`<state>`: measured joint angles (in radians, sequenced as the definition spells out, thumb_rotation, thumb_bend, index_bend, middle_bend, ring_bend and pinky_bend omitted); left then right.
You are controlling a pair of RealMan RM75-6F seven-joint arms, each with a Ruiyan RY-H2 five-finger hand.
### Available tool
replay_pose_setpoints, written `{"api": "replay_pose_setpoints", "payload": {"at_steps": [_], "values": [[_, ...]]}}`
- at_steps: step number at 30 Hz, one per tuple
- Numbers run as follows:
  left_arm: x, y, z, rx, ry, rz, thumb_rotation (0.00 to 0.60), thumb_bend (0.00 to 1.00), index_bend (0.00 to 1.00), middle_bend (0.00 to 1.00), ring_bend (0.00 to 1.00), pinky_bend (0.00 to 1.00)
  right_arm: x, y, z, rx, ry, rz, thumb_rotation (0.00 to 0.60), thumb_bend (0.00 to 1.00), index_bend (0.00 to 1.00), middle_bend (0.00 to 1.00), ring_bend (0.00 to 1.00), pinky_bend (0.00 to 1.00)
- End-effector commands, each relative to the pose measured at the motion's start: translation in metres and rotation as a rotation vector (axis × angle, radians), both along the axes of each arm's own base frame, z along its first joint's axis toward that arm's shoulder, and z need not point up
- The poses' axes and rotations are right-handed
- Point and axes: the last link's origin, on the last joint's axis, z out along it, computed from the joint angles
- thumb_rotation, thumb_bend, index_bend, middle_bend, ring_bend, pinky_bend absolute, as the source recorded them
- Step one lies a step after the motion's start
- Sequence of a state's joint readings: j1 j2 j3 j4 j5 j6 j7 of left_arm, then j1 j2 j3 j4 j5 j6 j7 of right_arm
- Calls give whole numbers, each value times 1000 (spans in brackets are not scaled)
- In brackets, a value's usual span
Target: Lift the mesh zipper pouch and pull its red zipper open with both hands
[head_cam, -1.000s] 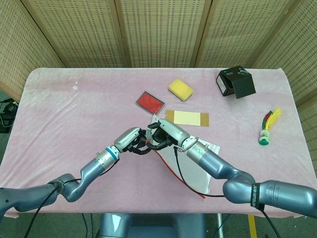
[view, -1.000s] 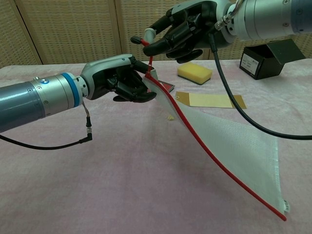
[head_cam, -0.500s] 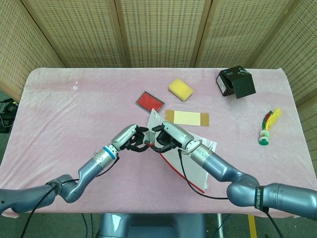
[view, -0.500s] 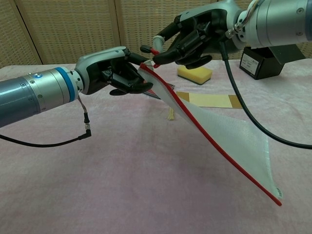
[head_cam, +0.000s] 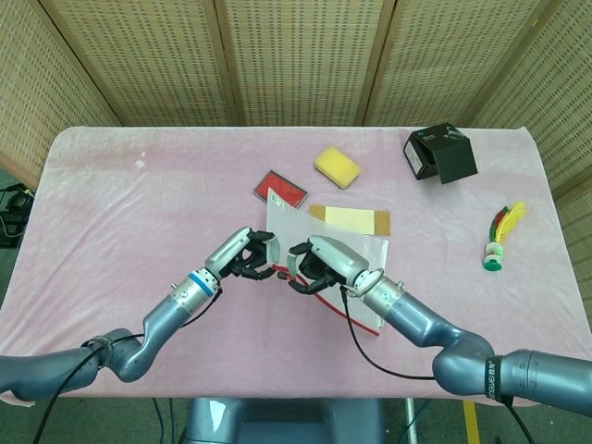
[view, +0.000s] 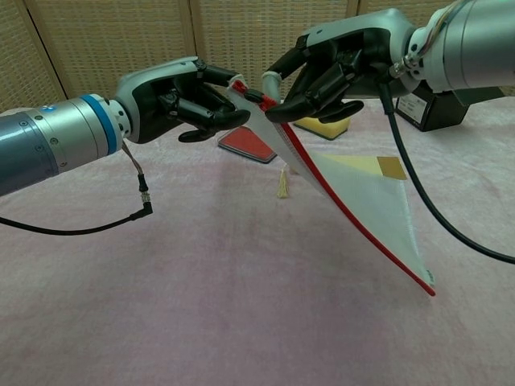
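Observation:
The white mesh zipper pouch (view: pixel 372 203) slants from my hands down to the table, its red zipper (view: pixel 354 221) running down the lower edge to the far corner. My left hand (view: pixel 183 98) grips the pouch's upper corner by the zipper's end. My right hand (view: pixel 331 71) is right beside it and pinches the red zipper pull (view: pixel 269 96). A small pale tassel (view: pixel 282 184) lies on the table by the tan card. In the head view the left hand (head_cam: pixel 248 256) and right hand (head_cam: pixel 319 265) meet over the table's front middle, with the pouch (head_cam: pixel 324 231) spread behind them.
A flat red case (head_cam: pixel 280 189), a yellow sponge (head_cam: pixel 337 166) and a tan card (head_cam: pixel 350 220) lie behind the pouch. A black box (head_cam: pixel 441 154) stands at the back right, and a feathered shuttlecock (head_cam: pixel 499 239) lies near the right edge of the pink tablecloth (head_cam: pixel 120 222).
My left hand has risen with the pouch. The pouch's lower corner still rests on the table and has slid away from me.

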<state>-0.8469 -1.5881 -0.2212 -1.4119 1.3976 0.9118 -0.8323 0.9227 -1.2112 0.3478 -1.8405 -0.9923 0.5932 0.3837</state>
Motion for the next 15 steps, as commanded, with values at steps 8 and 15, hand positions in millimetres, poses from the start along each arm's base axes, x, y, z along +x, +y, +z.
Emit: {"api": "replay_pose_setpoints", "payload": {"at_steps": [8, 15], "values": [[0, -1, 7, -12, -35, 11, 600, 795, 808, 918, 776, 904, -2, -2, -3, -16, 15, 0, 600, 756, 919, 1000, 905, 1000], [0, -2, 12, -7, -47, 6, 600, 798, 811, 918, 776, 904, -4, -5, -6, -26, 26, -13, 600, 756, 919, 1000, 905, 1000]]}}
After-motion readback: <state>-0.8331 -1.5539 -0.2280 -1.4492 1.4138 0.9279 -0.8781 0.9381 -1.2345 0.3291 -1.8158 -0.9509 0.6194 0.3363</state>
